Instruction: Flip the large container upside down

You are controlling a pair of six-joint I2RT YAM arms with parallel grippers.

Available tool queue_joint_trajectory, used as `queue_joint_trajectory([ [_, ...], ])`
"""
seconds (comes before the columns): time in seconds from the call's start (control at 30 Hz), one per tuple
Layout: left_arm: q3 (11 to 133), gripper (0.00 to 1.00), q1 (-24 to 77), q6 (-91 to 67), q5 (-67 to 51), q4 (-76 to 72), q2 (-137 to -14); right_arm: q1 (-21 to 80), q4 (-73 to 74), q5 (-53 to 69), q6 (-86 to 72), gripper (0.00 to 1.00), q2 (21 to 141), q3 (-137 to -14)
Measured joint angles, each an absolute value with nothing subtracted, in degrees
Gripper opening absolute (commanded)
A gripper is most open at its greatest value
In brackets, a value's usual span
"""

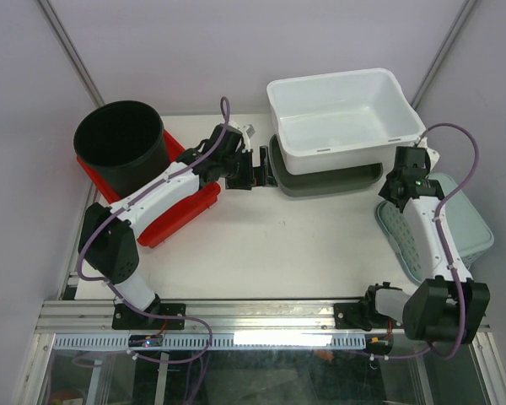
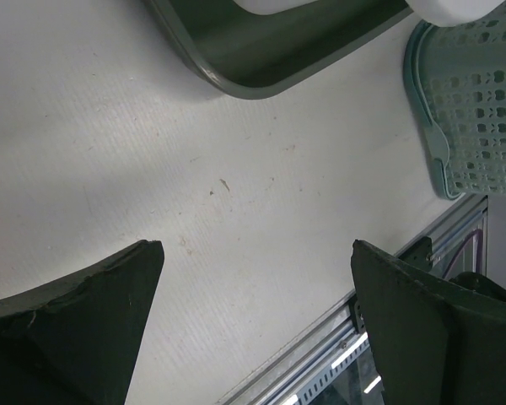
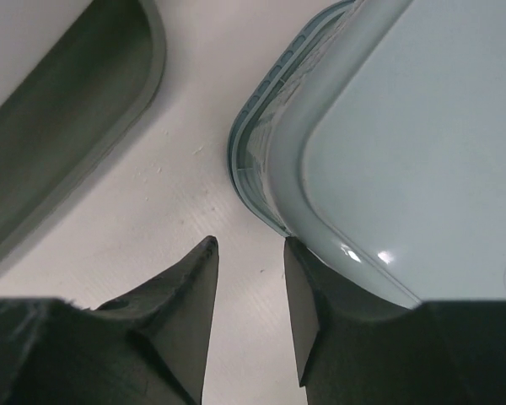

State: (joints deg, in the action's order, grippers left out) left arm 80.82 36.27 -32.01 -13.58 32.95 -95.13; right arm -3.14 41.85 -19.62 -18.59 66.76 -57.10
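The left tool (image 2: 257, 245) hangs spread wide over the bare surface (image 2: 152, 152), nothing between its fingers. Just ahead of it lies a dark green tray (image 1: 320, 182), and on that tray sits the large white container (image 1: 337, 114), upright with its mouth open to the top. Behind this tool stand a black bucket (image 1: 122, 143) and a red bin (image 1: 179, 211).

The right tool (image 3: 249, 242) points down at the surface, its fingers only narrowly parted and gripping nothing. The pale green basket (image 3: 405, 143) lies just beside its right finger, the tray's edge off to its left.
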Motion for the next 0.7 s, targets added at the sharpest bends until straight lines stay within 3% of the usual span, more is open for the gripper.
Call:
queue_joint_trajectory([
  [0.37, 84.5, 0.99, 36.3, -32.0, -13.6, 33.3, -95.1, -6.4, 38.8, -16.3, -18.5, 0.44, 72.4, -62.8],
  [0.43, 85.8, 0.99, 36.2, -31.9, -13.5, 33.7, -95.1, -6.4, 39.1, -14.2, -18.5, 0.5, 71.7, -64.2],
  [0.57, 89.6, 0.99, 35.3, -30.7, -13.3, 35.8, -95.2, -6.4, 41.3, -10.2, -17.7, 0.75, 66.9, -66.4],
  [0.7, 95.2, 0.99, 34.0, -28.1, -12.3, 37.1, -95.2, -6.4, 44.1, -6.3, -17.1, 0.81, 59.8, -66.7],
])
